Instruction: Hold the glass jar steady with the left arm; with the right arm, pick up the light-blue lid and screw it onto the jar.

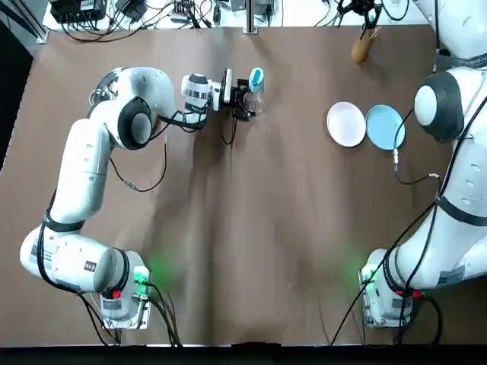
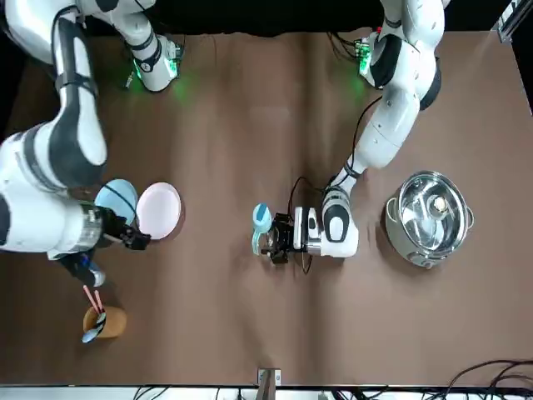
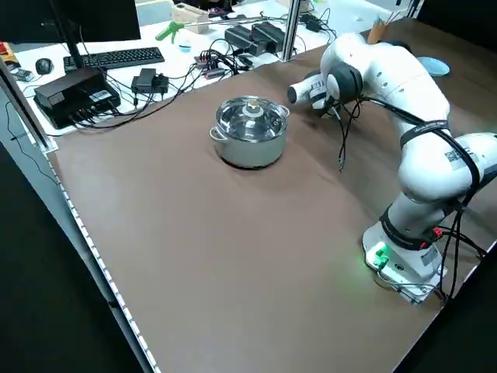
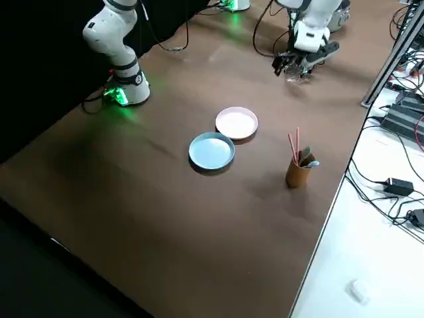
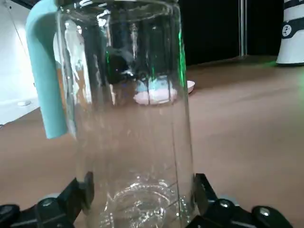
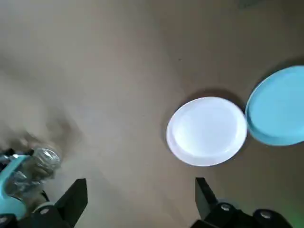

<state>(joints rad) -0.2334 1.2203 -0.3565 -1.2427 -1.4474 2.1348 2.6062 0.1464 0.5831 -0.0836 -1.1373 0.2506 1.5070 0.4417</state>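
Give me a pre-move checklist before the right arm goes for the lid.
1. Jar upright: ok.
2. Left gripper clamped on jar: ok, fingers sit against both sides near its base.
3. Right gripper open: ok.
4. Right gripper at the lid: not ok, it hangs over by the white plate and blue plate.
5. Lid lying flat for an easy pick: not ok, it leans tilted against the jar.
6. Jar mouth free: cannot tell.
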